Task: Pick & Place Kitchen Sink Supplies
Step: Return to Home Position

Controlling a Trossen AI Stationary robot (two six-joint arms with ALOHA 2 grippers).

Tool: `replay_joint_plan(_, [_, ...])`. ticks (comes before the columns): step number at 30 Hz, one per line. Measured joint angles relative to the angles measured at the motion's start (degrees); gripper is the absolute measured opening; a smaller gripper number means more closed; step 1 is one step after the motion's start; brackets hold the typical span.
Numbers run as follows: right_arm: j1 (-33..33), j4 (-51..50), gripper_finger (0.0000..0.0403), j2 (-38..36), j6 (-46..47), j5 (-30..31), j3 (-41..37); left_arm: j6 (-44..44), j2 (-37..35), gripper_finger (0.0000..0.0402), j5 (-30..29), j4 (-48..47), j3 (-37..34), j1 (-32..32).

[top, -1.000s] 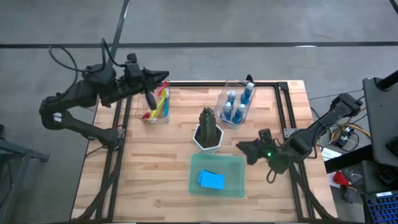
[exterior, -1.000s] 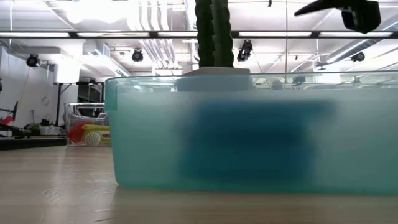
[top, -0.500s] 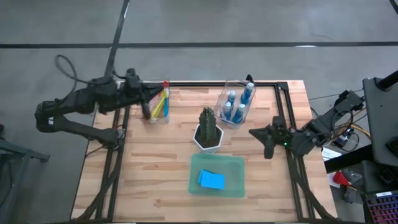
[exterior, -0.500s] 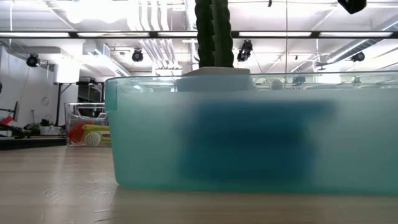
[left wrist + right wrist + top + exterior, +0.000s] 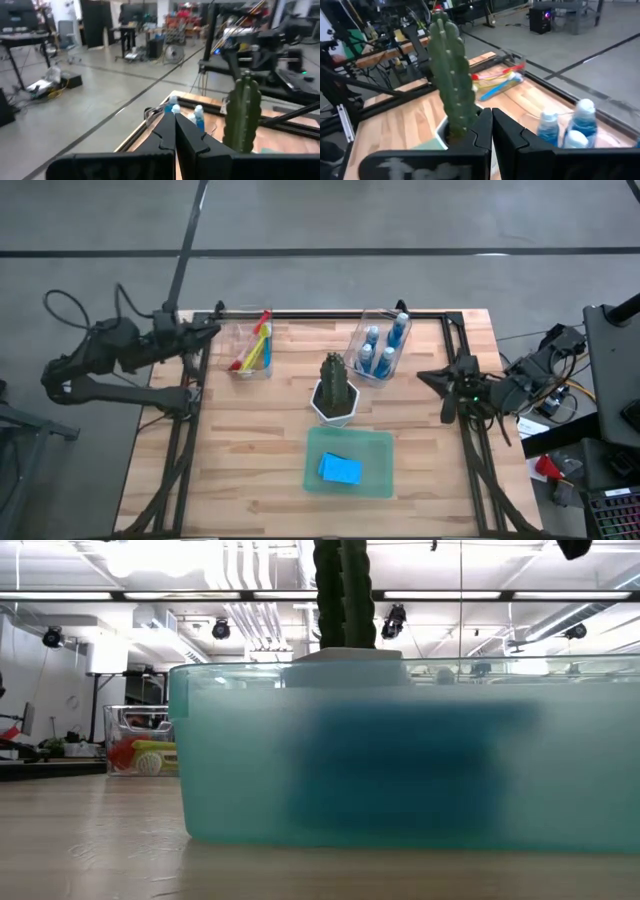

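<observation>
A flat blue sponge (image 5: pixel 340 469) lies in the green tray (image 5: pixel 349 440) at the table's near middle. Several small bottles of blue liquid (image 5: pixel 383 347) stand in a clear bin at the far right; they also show in the right wrist view (image 5: pixel 570 130). Yellow, red and blue brushes (image 5: pixel 255 347) lie in a clear bin at the far left. My left gripper (image 5: pixel 213 327) is shut and empty, above the table's far left corner. My right gripper (image 5: pixel 425 375) is shut and empty, at the table's right edge.
A dark green plant in a white pot (image 5: pixel 335 388) stands at the table's middle, between the two bins and behind the tray. A black frame rail (image 5: pixel 452 340) runs along the table's far and right edges. Bare wood lies at the table's near left.
My left gripper has drawn back from above the brush bin toward the table's left edge, to above the far left corner. My right gripper has drawn back from the tray's right side toward the table's right edge and a little toward its far edge. Both stay empty.
</observation>
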Motion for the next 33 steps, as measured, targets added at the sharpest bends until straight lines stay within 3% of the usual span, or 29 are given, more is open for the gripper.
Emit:
replay_joint_plan(7, [0.0,-4.3,0.0009,-5.9,0.6,-0.1,-3.0,2.6,-2.1,0.0,7.4,10.5,-10.5,0.0])
replay_joint_plan(16, [0.1,-4.1,0.0008,-17.0,-0.4,-3.2,-10.9,1.7,-6.9,0.0,8.7,20.4,-22.1,0.0])
replay_joint_plan(26, [0.0,5.5,0.0009,-32.4,-6.7,-9.1,-23.2,-5.3,-16.4,0.0,9.5,21.9,-30.6,0.0])
replay_joint_plan(33, [0.0,10.5,0.0009,-39.7,-12.6,-11.7,-28.8,-5.3,-23.1,0.0,13.7,23.3,-37.6,0.0])
